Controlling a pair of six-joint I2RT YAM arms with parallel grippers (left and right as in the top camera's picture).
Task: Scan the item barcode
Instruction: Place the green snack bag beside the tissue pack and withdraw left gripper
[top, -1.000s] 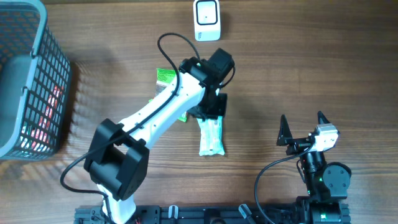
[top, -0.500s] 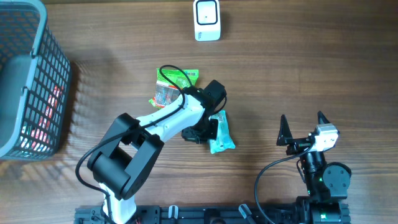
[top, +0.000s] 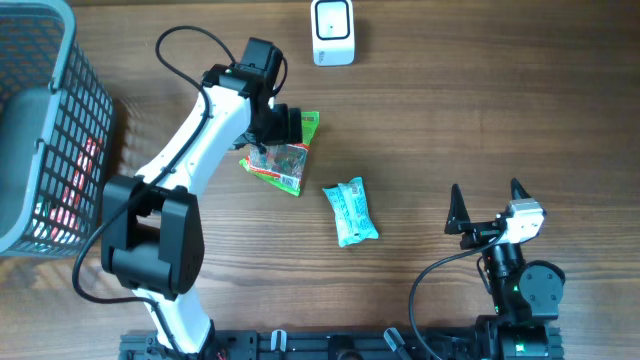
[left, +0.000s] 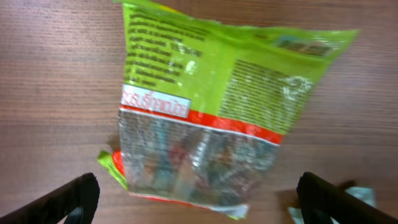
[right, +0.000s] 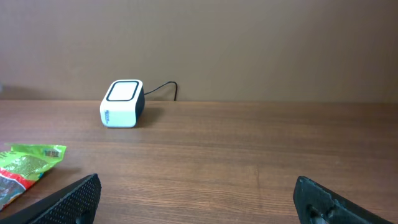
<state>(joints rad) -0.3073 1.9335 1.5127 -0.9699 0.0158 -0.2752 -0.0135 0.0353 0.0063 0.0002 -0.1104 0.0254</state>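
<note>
My right gripper (top: 486, 190) sits at the near right with its jaws spread and nothing between them. It is well apart from every packet, so I count it as idle.

Farther in, near the middle of the wooden table (top: 480, 90), a teal packet (top: 350, 212) lies flat with nothing touching it.

Just beyond it and to the left is the green snack packet (left: 211, 118), also flat on the wood. My left gripper (left: 198, 186) hangs over it with its jaws wide apart, one finger off each side of the packet's near end, and neither finger touches the film. I judge this packet to be the item to scan, and the step in hand to be lining up for the pick.

The next move calls for me to come down, close on an edge of the thin, crinkly film without crushing it, and lift. (The print is too blurred in my wrist view to find a barcode, so I may have to turn the packet.)

At the far edge stands the white scanner (top: 332, 32), well apart from the packet, and the code has to be carried there and shown to it. The grey basket (top: 85, 110) stands at the far left.
</note>
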